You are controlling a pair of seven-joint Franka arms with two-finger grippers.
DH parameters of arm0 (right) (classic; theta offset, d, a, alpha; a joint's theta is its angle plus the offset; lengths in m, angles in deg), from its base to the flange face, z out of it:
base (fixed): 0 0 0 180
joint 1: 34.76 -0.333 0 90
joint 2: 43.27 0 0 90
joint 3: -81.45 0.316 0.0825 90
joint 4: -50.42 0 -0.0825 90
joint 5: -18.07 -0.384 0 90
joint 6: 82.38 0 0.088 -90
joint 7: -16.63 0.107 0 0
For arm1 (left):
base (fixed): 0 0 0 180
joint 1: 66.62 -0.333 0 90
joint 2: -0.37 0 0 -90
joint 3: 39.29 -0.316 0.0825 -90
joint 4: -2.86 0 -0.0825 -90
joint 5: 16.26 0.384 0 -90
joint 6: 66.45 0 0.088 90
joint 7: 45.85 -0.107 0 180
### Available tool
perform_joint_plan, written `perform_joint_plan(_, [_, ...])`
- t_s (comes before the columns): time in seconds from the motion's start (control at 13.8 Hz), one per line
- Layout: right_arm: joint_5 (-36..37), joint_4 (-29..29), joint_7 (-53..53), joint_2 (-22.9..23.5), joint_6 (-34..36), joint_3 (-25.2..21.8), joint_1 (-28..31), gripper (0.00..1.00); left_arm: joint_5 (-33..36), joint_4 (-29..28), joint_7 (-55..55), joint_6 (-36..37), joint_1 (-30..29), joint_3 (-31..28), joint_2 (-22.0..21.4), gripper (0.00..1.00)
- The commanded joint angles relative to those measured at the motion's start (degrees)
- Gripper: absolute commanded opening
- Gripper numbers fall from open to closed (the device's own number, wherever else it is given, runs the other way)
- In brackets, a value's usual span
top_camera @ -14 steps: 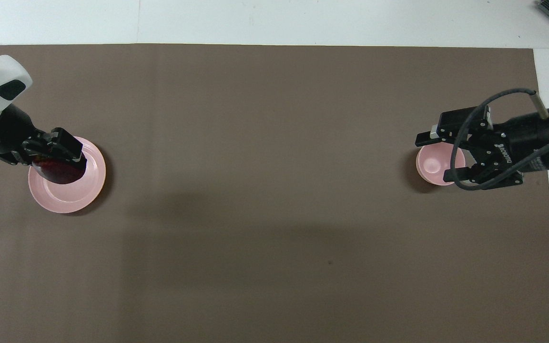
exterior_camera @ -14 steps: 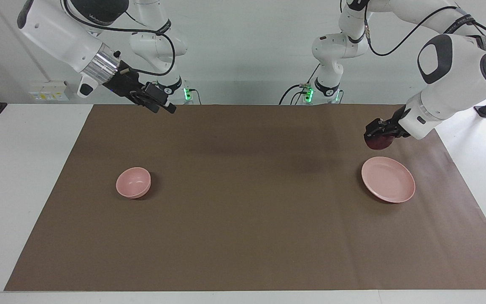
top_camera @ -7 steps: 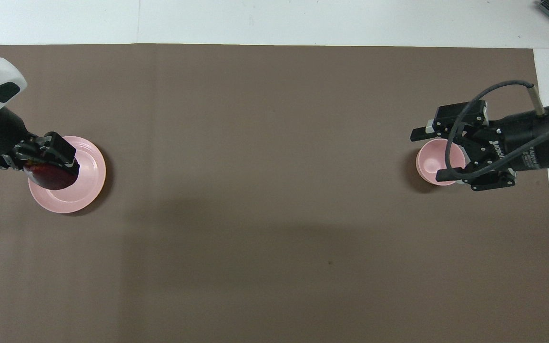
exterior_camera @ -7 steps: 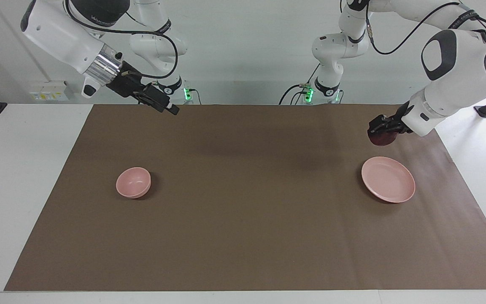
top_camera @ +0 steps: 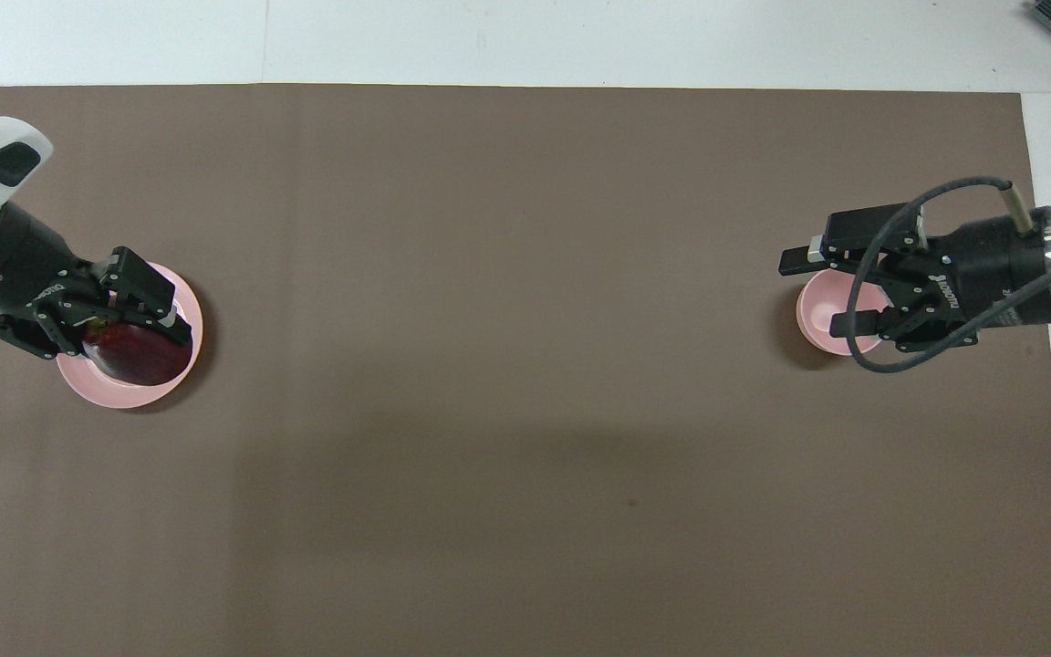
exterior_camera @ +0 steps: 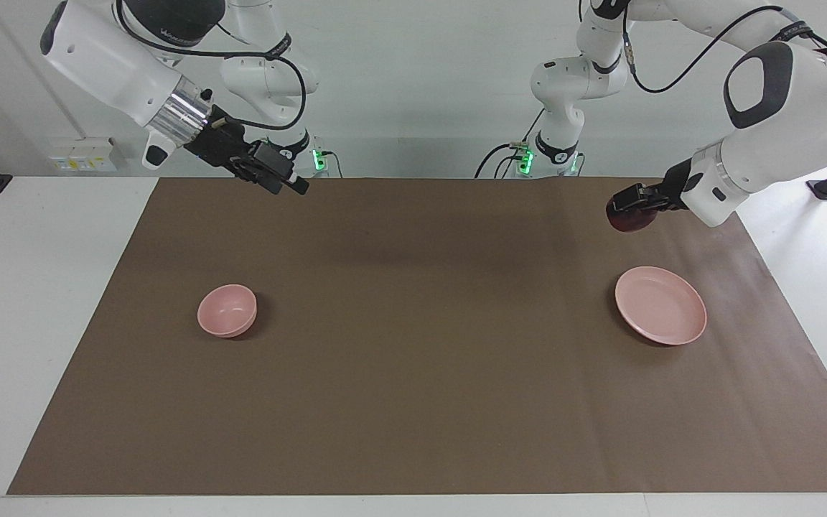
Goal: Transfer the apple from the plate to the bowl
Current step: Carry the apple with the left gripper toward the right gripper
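My left gripper (exterior_camera: 634, 203) is shut on the dark red apple (exterior_camera: 626, 217), holding it well up in the air. From above, the apple (top_camera: 140, 356) and the left gripper (top_camera: 138, 330) cover much of the pale pink plate (top_camera: 194, 315). Nothing lies on the plate (exterior_camera: 661, 314), which sits on the mat toward the left arm's end. The small deep pink bowl (exterior_camera: 227, 310) stands with nothing in it toward the right arm's end. My right gripper (exterior_camera: 286, 181) hangs open high above the mat. From above, the right gripper (top_camera: 819, 292) lies over the bowl (top_camera: 819, 317).
A brown mat (exterior_camera: 413, 345) covers most of the white table, with a wide bare stretch between bowl and plate. Both arm bases and their cables stand at the robots' edge of the table.
The left gripper has risen with the apple and shifted a little toward the table's middle. The right gripper has moved slightly, staying open and high.
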Motion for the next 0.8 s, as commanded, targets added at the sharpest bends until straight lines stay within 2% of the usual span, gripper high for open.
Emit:
perform_joint_plan(0.0, [-5.39,-5.38,-8.93,-3.36,-3.3,0.23,0.74,1.0,-4.94,-0.7,8.14,0.92,0.11,0.19,-0.11,0.0])
perform_joint_plan(0.15, [-10.23,-6.88,-19.11,-3.27,-3.48,0.15,1.36,1.0,-10.47,-2.73,13.06,-1.19,1.08,0.63,-0.46,0.0])
perform_joint_plan(0.36, [-14.1,-7.32,-30.38,-3.44,-2.87,0.15,1.71,1.0,-17.93,-7.82,13.52,-5.58,5.2,0.63,-0.55,0.0])
perform_joint_plan(0.73, [-16.31,-10.66,-36.64,-5.64,-1.99,0.15,1.1,1.0,-30.76,-11.78,13.35,-10.85,11.71,0.8,1.91,0.0])
